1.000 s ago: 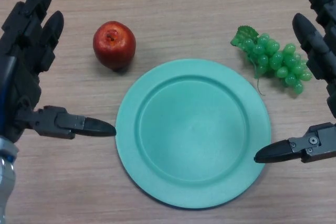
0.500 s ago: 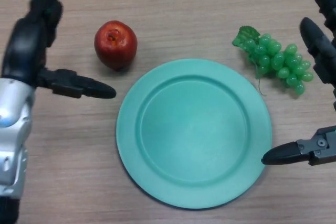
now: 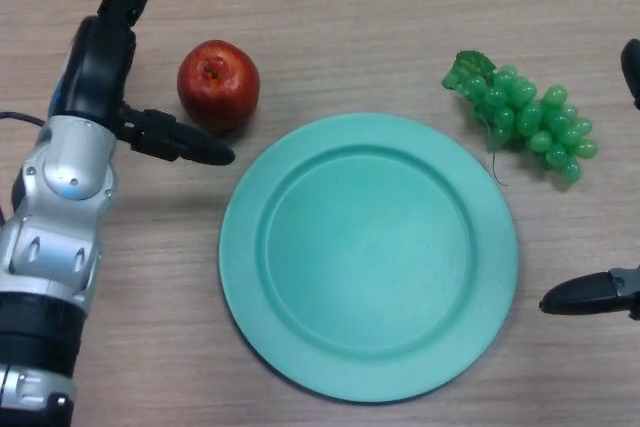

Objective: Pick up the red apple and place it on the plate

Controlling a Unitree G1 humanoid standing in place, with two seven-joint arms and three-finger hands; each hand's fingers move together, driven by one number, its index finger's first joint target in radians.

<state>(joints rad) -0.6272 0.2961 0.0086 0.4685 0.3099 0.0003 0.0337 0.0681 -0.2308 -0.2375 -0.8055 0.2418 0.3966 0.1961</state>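
A red apple (image 3: 219,85) stands on the wooden table, just off the upper left rim of a round teal plate (image 3: 368,253). My left hand (image 3: 103,67) is open beside the apple on its left, fingers pointing up the table and the thumb reaching under the apple's lower edge; I cannot tell whether it touches. My right hand (image 3: 590,294) shows only at the right edge: its thumb tip lies level with the plate's lower right rim and a fingertip sits higher up.
A bunch of green grapes (image 3: 528,123) lies to the upper right of the plate. My silver left forearm (image 3: 60,217) crosses the table's left side.
My left hand has moved up and right, closing in on the apple's left side, thumb now below the apple. My right hand has drawn back to the right, mostly leaving the view.
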